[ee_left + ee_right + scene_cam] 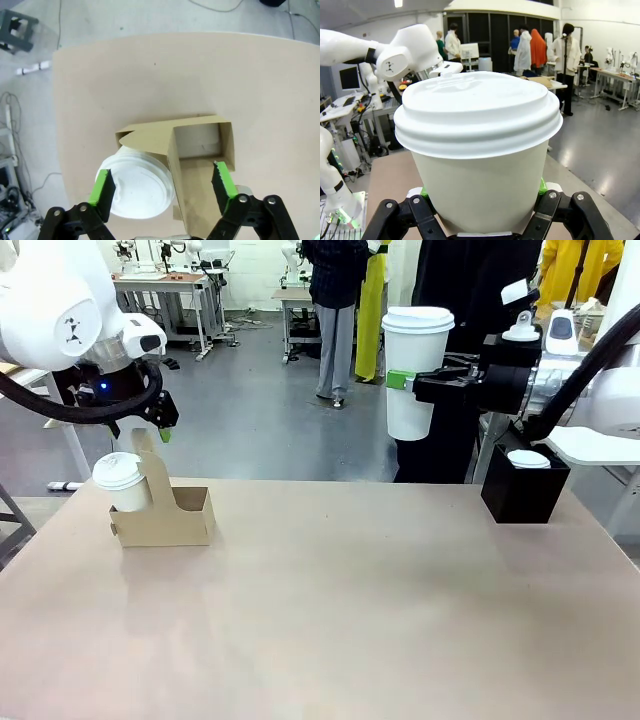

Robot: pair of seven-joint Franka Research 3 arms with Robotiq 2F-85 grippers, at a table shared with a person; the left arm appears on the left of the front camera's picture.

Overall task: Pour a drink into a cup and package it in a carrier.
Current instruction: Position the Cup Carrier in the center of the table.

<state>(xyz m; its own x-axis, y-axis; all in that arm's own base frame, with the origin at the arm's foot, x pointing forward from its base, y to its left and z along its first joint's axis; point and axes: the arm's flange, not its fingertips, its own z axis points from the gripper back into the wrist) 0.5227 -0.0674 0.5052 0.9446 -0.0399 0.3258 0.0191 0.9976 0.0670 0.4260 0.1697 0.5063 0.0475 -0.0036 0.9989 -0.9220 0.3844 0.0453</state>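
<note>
1. Front view:
   - I see the left pincer hanging over the left end of the tan table.
   - The carrier sits directly under it, with the tall handle panel just below the fingertips.
   - The slotted cup, white with a lid, stands in the carrier slot just left of that panel.
   - The right pincer is up in the air over the far right edge, clamped on the held cup. That cup is upright, with its lid on.
   - A black box stands on the table below and right of that pincer.
   - Behind is a grey floor, workbenches and a person standing well off.

2. Left wrist view:
   - The left pincer has its jaws apart and nothing is gripped.
   - The carrier and the slotted cup lie below, between the two pads.
   - The table beyond the carrier is bare, and cables trail on the floor.

3. Right wrist view:
   - The right pincer has its pads pressed on both sides of the held cup, about midway up its body.
   - The left arm shows behind the cup.
   - The floor to the right is glossy, and people stand at the back.
</note>
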